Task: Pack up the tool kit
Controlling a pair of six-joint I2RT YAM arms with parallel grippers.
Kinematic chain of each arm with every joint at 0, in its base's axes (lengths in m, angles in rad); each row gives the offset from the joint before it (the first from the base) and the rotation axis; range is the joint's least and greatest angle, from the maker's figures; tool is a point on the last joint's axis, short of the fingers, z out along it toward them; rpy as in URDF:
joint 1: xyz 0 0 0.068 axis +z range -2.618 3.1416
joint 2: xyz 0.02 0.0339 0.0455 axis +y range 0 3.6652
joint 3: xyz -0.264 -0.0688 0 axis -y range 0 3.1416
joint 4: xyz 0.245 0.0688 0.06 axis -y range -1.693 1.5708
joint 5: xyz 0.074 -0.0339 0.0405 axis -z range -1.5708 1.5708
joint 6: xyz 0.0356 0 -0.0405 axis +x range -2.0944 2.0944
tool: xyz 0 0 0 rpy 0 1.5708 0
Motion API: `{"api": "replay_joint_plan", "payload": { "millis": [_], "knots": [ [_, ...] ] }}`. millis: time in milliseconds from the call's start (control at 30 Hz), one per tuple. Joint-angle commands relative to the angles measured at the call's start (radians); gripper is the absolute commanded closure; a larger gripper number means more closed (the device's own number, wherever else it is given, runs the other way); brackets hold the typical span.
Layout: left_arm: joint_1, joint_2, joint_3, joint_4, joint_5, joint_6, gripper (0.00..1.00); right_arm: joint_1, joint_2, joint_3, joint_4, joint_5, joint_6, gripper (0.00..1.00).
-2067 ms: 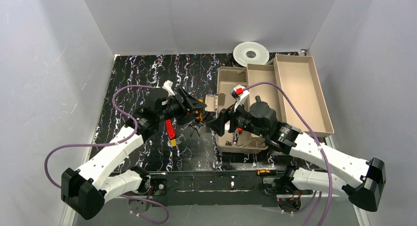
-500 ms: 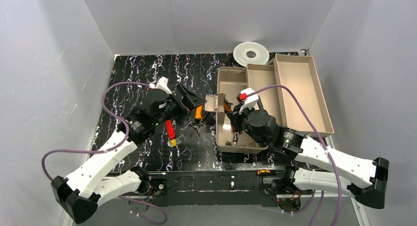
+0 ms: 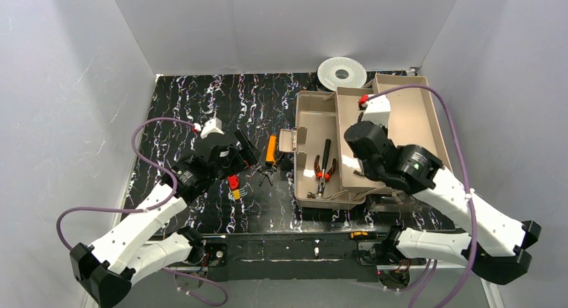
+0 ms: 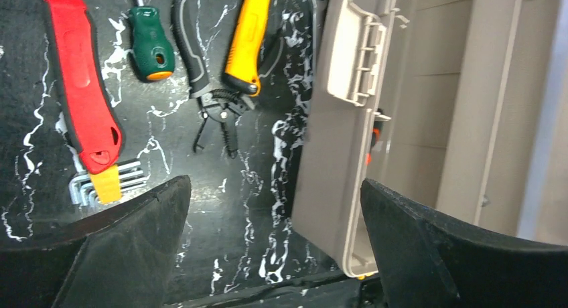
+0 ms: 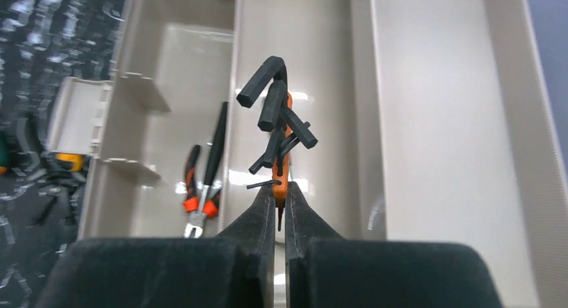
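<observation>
Here, right fingers [image 5: 262, 217] pinch hex keys [image 5: 275, 107] (left fingers [image 4: 134, 244] spread).

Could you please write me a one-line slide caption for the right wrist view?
Right gripper shut on a fanned hex key set above the beige toolbox, pliers lying inside.

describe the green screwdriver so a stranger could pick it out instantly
Start at the beige toolbox; loose tools lie on the black marbled table beside it. The green screwdriver sits between the red utility knife and grey-and-black pliers, the only stubby green handle with an orange end.
</observation>
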Motion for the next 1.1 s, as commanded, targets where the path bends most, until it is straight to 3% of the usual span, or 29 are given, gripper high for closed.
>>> {"api": "replay_joint_plan", "payload": {
  "millis": [0,400,733,767,900,967,1067],
  "knots": [
    [0.003,0.038,-0.017,-0.013,-0.027,0.076,0.02,-0.098,0.124,0.104,-0.162,-0.019,-0.012,0.99],
    [0.006,0.090,-0.069,0.020,-0.134,0.196,0.02,-0.274,0.543,0.377,-0.363,-0.068,-0.073,0.99],
    [0.132,0.187,-0.126,0.052,-0.060,0.177,0.02,-0.363,0.610,0.343,-0.251,-0.202,-0.114,0.99],
    [0.140,0.200,-0.127,0.054,-0.061,0.172,0.02,-0.365,0.610,0.340,-0.237,-0.220,-0.117,0.95],
    [0.150,0.267,-0.124,0.050,-0.081,0.141,0.02,-0.366,0.617,0.338,-0.211,-0.242,-0.121,0.50],
    [0.153,0.296,-0.117,0.042,-0.097,0.135,0.02,-0.366,0.619,0.343,-0.206,-0.248,-0.129,0.41],
    [0.158,0.328,-0.108,0.039,-0.115,0.130,0.02,-0.366,0.602,0.345,-0.190,-0.266,-0.132,0.37]
  ]
}}
